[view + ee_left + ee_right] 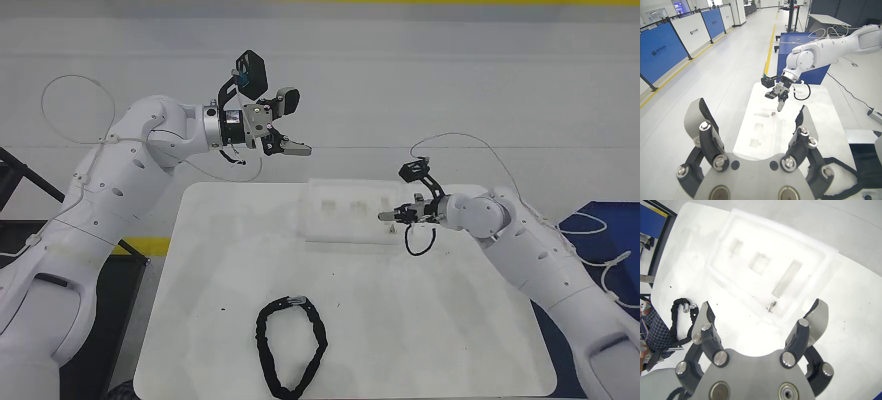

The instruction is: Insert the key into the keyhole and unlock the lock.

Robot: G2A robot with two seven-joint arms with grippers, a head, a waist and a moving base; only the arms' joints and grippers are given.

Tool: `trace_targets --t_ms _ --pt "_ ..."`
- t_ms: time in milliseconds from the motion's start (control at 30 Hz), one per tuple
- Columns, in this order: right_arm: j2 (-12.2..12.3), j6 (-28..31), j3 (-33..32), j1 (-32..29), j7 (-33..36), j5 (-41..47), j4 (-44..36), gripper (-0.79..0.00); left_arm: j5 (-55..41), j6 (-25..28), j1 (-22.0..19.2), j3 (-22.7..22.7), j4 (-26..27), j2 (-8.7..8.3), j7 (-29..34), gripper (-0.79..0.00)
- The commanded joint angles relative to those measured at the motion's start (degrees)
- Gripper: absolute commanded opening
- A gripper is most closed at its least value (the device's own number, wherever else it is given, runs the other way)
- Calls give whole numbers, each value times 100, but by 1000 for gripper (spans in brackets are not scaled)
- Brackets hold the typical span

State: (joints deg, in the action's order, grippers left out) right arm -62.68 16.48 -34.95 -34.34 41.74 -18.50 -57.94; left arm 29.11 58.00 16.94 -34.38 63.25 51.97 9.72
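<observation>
A small metal key (771, 307) lies on the white foam tray (772, 237), near the end of its long slot. My right gripper (761, 311) hovers open just above the key, one finger on either side and not touching it; the same gripper (388, 215) is over the tray's right part. The black chain lock (290, 345) lies in a loop at the table's front, its silver lock cylinder (687, 308) at the far end of the loop. My left gripper (296, 126) is held open and empty in the air beyond the table's far left edge.
The foam tray (330, 225) sits at the back middle of the white table (420, 320) and has three recessed slots. In the left wrist view the right gripper (779, 102) points down at the key (773, 113). Blue barriers and a blue cabinet stand off the table.
</observation>
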Motion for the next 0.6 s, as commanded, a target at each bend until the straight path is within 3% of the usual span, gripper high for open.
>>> trace_targets --t_ms 0,267,567 --pt "-55 -166 61 -28 43 -17 6 0 0 0 0 0 0 0 0 0" --pt "-234 -483 210 -82 142 -153 96 0 0 0 0 0 0 0 0 0" --pt "-240 -480 211 -85 141 -150 94 0 0 0 0 0 0 0 0 0"
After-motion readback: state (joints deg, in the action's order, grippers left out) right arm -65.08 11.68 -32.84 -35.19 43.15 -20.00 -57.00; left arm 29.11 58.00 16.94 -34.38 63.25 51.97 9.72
